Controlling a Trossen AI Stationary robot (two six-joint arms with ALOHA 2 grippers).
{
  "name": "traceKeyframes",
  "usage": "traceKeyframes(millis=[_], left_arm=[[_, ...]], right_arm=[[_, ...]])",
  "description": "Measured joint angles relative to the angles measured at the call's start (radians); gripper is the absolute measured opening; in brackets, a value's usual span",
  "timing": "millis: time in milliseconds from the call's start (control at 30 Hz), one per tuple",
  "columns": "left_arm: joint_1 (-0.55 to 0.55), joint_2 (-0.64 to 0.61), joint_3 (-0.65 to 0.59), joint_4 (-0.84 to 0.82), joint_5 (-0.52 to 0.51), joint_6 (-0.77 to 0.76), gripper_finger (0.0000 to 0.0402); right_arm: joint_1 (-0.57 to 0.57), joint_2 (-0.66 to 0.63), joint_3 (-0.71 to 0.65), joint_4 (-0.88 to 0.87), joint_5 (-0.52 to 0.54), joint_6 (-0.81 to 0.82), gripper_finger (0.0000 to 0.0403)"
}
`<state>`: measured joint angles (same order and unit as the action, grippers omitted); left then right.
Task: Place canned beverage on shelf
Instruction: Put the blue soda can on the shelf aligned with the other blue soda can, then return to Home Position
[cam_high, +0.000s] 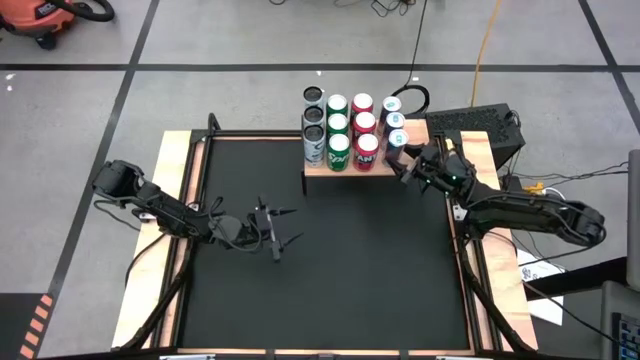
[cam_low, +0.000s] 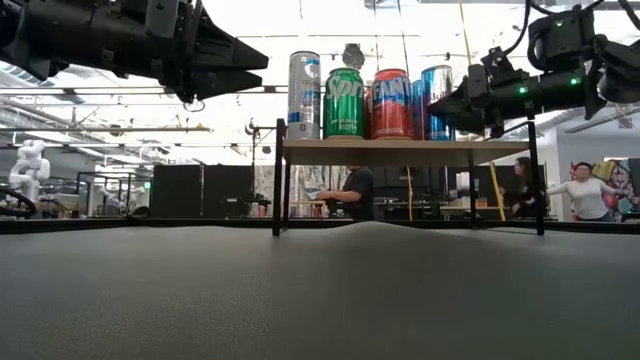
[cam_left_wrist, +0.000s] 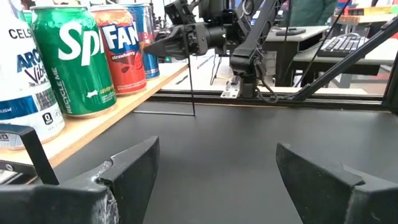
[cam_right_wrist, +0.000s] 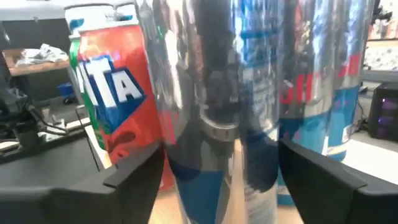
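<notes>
Black table (cam_high: 330, 270), slim blue-silver can (cam_high: 397, 139) on shelf (cam_high: 345, 167) (wood-topped), right gripper (cam_high: 405, 162) open around it, left gripper (cam_high: 282, 232) open, empty.

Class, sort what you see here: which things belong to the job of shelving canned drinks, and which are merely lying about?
Belong to the job:
- low light-wood shelf on black legs
- slim blue-and-silver can between the right gripper fingers
- cans already shelved

Lying about:
- orange vacuum on the floor
- waiting left gripper
</notes>
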<state>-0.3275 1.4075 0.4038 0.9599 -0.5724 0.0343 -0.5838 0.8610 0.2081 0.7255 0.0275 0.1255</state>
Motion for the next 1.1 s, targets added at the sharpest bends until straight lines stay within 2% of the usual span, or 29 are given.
traceKeyframes(millis=[133,333,600,800,967,1100], left_arm=[[0.000,0.000,0.000,0.004,0.000,0.007,0.0322],[-0.005,-0.059,0.000,-0.018,-0.001,0.036,0.0322],[-0.023,-0.259,0.000,-0.220,-0.002,0.051,0.0322],[-0.047,-0.386,0.000,-0.299,-0.085,0.128,0.0322],[-0.041,-0.435,0.001,-0.345,-0.124,0.132,0.0322],[-0.039,-0.434,0.001,-0.387,-0.133,0.098,0.0322]], right_arm=[[-0.009,-0.002,0.000,0.001,-0.032,0.019,0.0318],[-0.009,-0.076,0.000,-0.030,-0.034,0.052,0.0324],[0.014,-0.287,0.000,-0.305,-0.122,0.134,0.0324],[0.093,-0.418,0.006,-0.436,-0.062,0.098,0.0314],[0.108,-0.460,0.036,-0.492,0.025,0.040,0.0313],[0.113,-0.459,0.043,-0.531,-0.009,0.049,0.0313]])
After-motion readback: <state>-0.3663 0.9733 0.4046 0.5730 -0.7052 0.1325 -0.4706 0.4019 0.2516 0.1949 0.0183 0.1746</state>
